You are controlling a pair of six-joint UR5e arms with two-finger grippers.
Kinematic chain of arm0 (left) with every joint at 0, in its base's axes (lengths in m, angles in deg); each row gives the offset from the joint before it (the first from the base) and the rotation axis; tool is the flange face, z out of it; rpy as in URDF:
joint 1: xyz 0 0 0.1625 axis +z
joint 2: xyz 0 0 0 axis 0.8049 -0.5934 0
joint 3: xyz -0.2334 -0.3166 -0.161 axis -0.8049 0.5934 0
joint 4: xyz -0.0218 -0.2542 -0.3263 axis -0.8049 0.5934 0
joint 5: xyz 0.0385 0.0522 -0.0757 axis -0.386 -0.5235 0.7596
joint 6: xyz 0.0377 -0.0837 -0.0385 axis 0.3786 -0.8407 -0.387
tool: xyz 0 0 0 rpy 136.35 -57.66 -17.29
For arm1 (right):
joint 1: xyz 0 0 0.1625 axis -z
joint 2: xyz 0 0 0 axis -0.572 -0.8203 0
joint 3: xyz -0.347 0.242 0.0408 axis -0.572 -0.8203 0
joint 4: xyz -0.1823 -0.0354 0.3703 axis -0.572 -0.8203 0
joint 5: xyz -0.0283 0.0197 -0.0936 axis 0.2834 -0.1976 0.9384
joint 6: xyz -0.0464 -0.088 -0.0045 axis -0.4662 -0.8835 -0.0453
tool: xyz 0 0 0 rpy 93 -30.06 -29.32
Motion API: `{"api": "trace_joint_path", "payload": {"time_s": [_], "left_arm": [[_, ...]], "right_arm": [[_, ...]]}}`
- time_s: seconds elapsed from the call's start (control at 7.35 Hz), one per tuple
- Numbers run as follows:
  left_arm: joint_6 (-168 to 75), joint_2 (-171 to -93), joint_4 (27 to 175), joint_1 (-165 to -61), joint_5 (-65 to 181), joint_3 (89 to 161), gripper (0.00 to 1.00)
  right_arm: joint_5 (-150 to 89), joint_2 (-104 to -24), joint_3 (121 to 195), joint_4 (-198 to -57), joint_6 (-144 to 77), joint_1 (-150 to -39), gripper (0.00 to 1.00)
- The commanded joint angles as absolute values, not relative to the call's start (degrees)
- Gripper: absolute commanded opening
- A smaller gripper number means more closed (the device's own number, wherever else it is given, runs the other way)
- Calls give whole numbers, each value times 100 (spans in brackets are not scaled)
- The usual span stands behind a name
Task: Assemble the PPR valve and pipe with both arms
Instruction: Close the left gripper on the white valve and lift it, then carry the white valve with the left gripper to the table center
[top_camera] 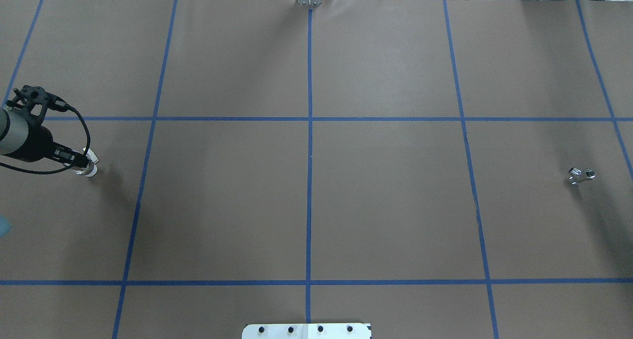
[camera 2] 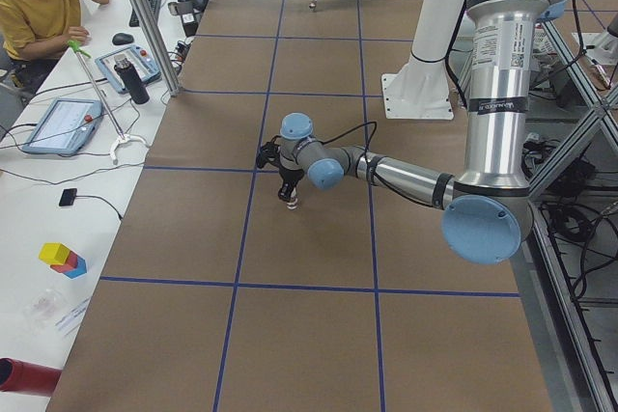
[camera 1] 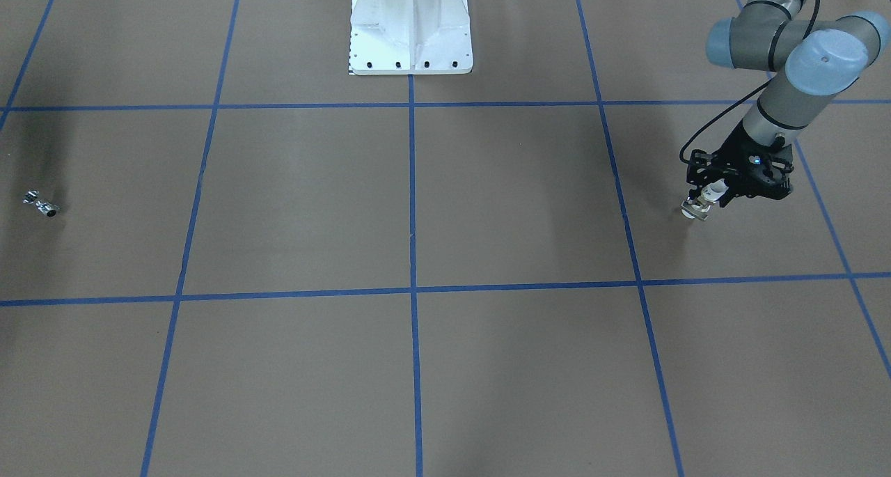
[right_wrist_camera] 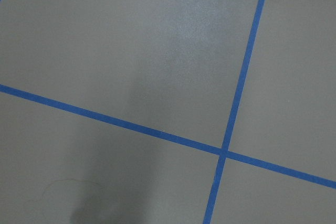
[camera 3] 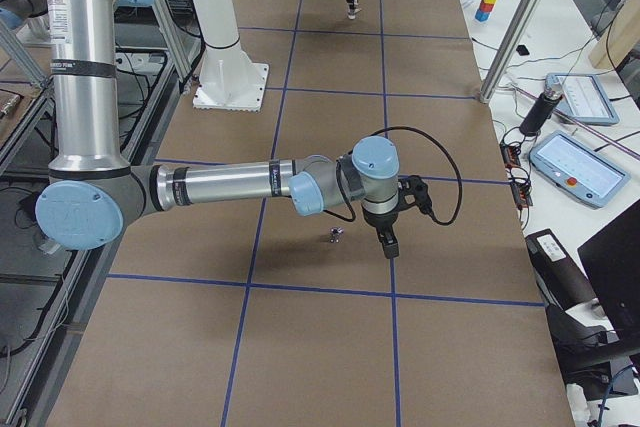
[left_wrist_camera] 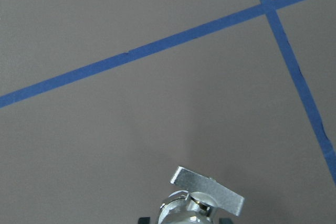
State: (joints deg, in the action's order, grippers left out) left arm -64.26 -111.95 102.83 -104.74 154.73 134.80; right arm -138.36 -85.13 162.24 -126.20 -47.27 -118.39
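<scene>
My left gripper (camera 1: pixel 708 197) is shut on the PPR valve (camera 1: pixel 697 209), whose white collar and metal body point down just over the table; they also show in the overhead view (top_camera: pixel 90 169). In the left wrist view the valve's flat tab (left_wrist_camera: pixel 207 189) sits at the bottom edge. The pipe (camera 1: pixel 42 204) is a tiny chrome piece lying alone on the opposite side of the table (top_camera: pixel 581 174). My right gripper (camera 3: pixel 386 239) shows only in the exterior right view, hanging close beside the pipe (camera 3: pixel 334 237); it is open.
The white bolted pedestal (camera 1: pixel 411 35) stands at the robot's edge of the table. Blue tape lines (top_camera: pixel 309 131) split the brown surface into squares. Benches with tablets (camera 3: pixel 580 167) and a seated person (camera 2: pixel 39 7) run along the far side.
</scene>
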Motion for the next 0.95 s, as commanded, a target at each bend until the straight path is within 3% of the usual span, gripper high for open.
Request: {"api": "trace_joint_path", "payload": {"time_s": [0.0, 0.54, 0.82], "left_arm": [[-6438, -11261, 10222, -10475, 15508, 13599, 0], [-6761, -12830, 8549, -10449, 15473, 13626, 0], [-7506, -13700, 7991, -9907, 15464, 13530, 0]], "right_arm": [[-13840, -8511, 16236, -12620, -4724, -11839, 100], [-13840, -8511, 16236, -12620, -4724, -11839, 100], [-13840, -8511, 16236, -12620, -4724, -11839, 100]]}}
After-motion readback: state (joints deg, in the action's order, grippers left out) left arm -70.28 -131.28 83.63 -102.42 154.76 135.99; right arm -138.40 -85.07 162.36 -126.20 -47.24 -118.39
